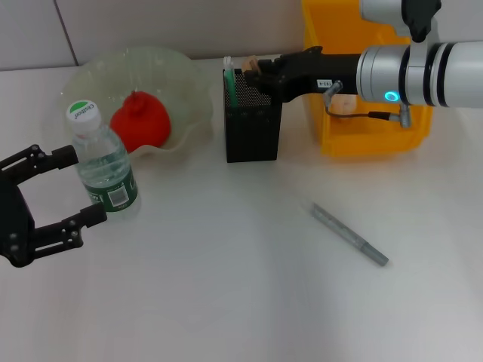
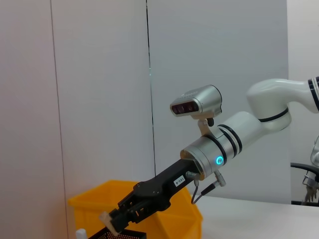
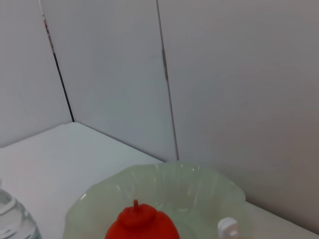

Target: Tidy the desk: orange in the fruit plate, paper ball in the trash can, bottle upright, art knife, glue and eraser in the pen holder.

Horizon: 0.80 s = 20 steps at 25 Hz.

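Readable markings are few. The bottle (image 1: 104,163) carries green lettering on its white cap, too small to make out, and a green label with a white code patch of illegible print. A small white sticker on the right arm's black forearm (image 1: 324,81) bears characters too small to read.

Grey pen (image 1: 350,234) on table (image 1: 226,286).
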Motion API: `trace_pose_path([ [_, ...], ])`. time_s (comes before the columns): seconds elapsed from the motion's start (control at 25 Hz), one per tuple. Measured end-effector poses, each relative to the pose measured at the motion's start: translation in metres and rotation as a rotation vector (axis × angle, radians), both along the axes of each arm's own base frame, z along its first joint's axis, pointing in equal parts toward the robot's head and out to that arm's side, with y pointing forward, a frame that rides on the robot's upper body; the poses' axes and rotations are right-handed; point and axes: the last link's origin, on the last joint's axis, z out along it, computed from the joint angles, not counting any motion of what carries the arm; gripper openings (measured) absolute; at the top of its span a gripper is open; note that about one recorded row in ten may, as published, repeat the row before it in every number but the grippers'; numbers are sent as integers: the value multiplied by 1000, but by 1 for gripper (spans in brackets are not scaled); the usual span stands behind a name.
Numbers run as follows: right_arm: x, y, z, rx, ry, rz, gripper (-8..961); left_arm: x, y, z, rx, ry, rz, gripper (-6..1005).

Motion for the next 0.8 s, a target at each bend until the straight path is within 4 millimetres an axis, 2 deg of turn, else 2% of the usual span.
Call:
trace_pose_path([
  [0.2,-2,0,1,2,0,6,259,0,0,0,1,0,0,833],
  [0.4,-3,1,3,9,5,8,467,0,0,0,2,0,-1,833],
  [0.6,-4,-1,12,26,12,31,631,0,1,1,3,1,-2,834],
  [0.8,-1,-11,25,35,16,70,662,1,1,0,1,1,-3,834],
])
